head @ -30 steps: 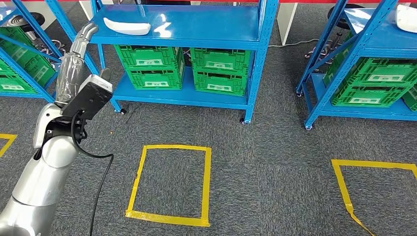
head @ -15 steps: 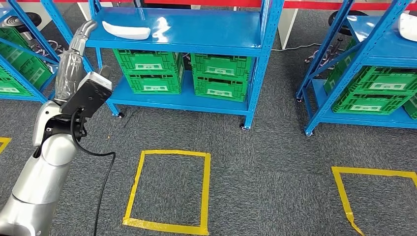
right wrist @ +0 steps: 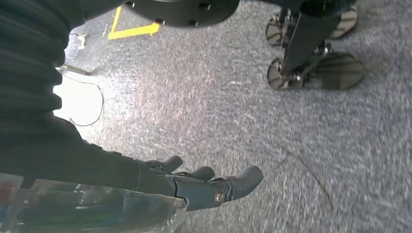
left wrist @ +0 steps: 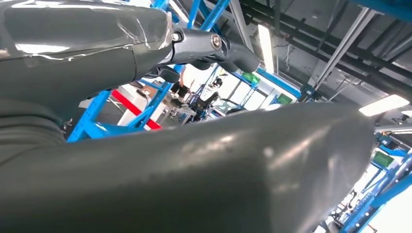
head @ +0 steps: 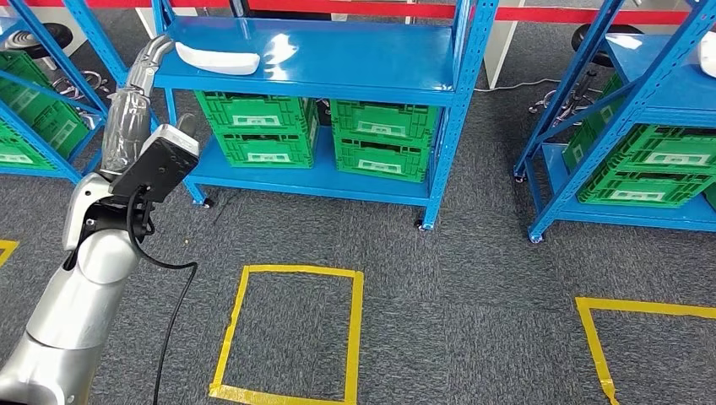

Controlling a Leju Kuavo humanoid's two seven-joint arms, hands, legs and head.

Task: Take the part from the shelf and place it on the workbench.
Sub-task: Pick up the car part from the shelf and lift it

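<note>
Just beyond the raised, empty, open-fingered left hand [head: 135, 93], the white part [head: 217, 58] lies on the blue shelf [head: 355, 63]: reach step; next, extend and grasp.

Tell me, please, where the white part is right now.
In the head view, the white part lies at the left end of the blue shelf's top level, near the raised left hand.

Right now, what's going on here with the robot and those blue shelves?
The robot stands facing a blue shelf with its left arm raised toward a white part lying on the top level. The left robot hand is up beside the shelf's corner, apart from the part and holding nothing. The right robot hand hangs over the grey carpet, fingers loosely extended and empty. Green crates sit on the lower level, and a yellow tape square marks the floor in front. Nothing has been picked up yet.
</note>
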